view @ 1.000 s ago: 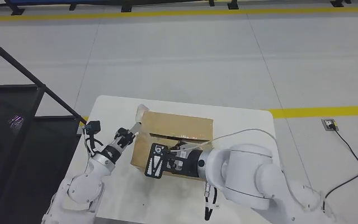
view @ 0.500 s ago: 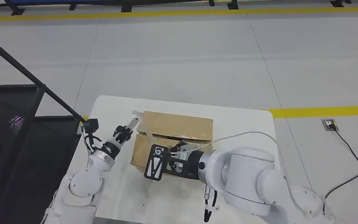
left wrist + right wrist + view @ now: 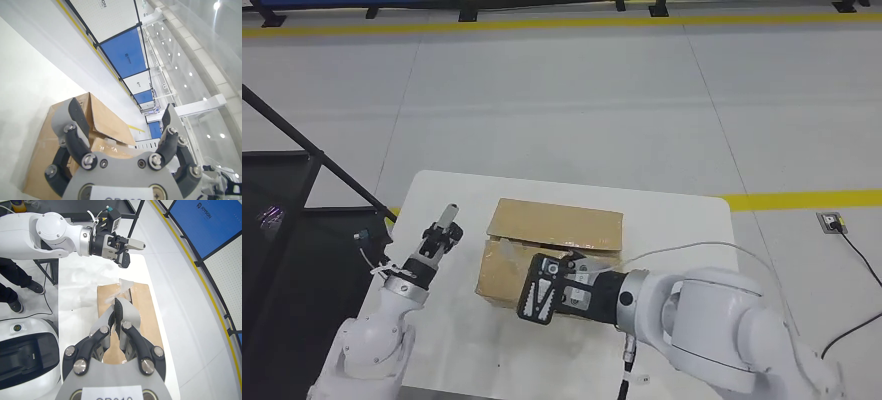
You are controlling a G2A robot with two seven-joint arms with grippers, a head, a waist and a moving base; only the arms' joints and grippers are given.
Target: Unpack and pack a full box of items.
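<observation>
Right wrist view | right jaws pinch film (image 3: 125, 284) | left jaws wide

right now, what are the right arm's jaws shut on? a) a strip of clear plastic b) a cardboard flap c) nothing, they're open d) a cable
A: in the right wrist view the right gripper has its jaws pinched shut on the clear plastic strip above the cardboard box.
</observation>
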